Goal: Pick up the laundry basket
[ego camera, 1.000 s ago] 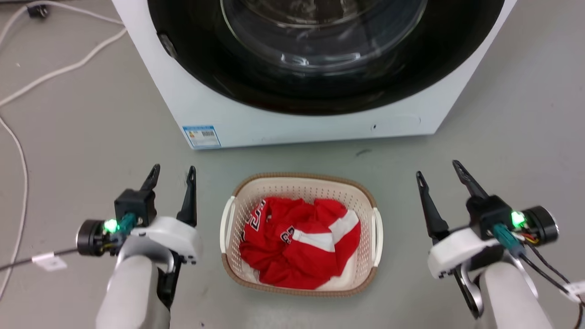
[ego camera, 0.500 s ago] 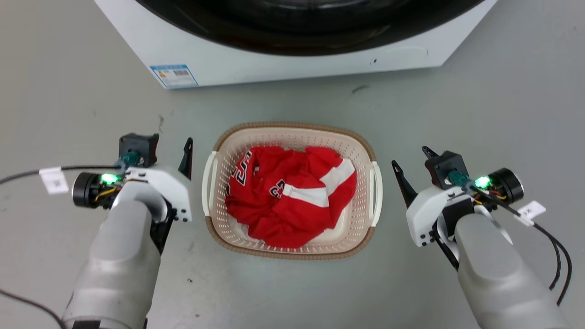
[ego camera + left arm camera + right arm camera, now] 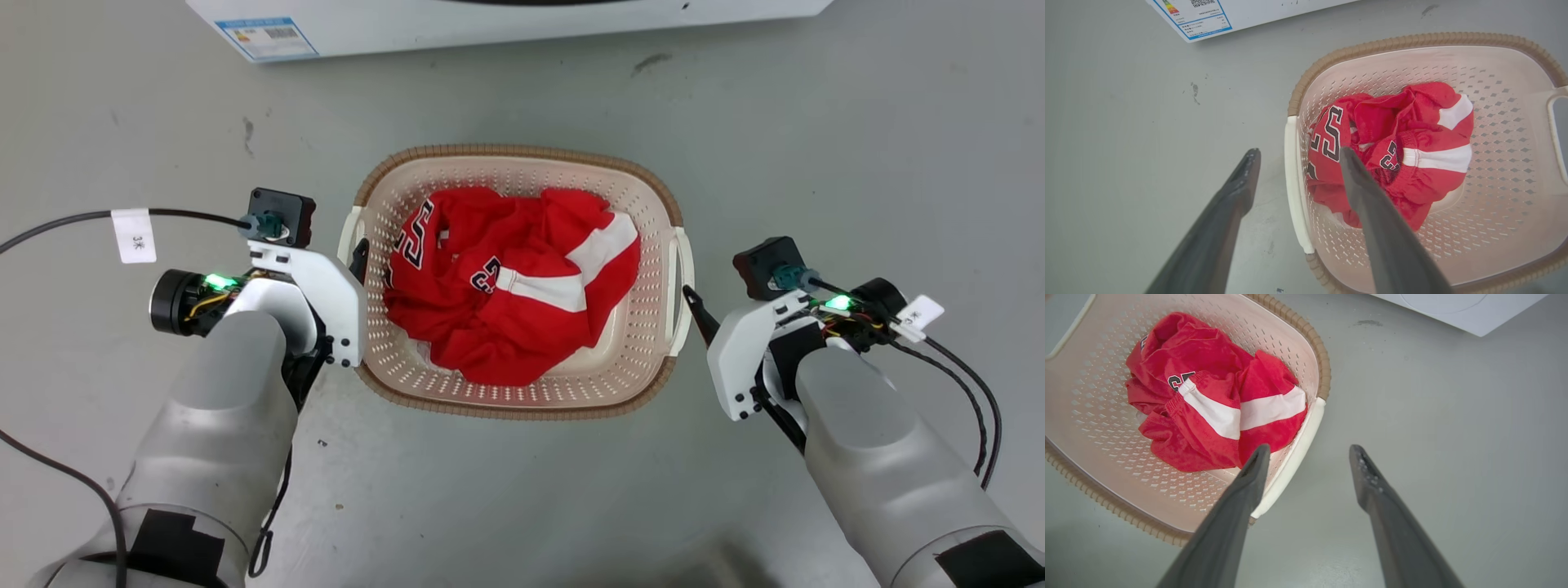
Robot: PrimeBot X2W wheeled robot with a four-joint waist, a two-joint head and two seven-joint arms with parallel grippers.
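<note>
Bright, even light from above; soft, faint shadows on the floor. Head view sharp. In my wrist views, my near fingers look blurred.

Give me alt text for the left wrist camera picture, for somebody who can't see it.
The left tool, open, straddles the white side handle of the laundry basket, one dark finger over the grey floor, the other over the red jersey crumpled inside. A white appliance corner with a blue-edged label shows at the top.
</note>
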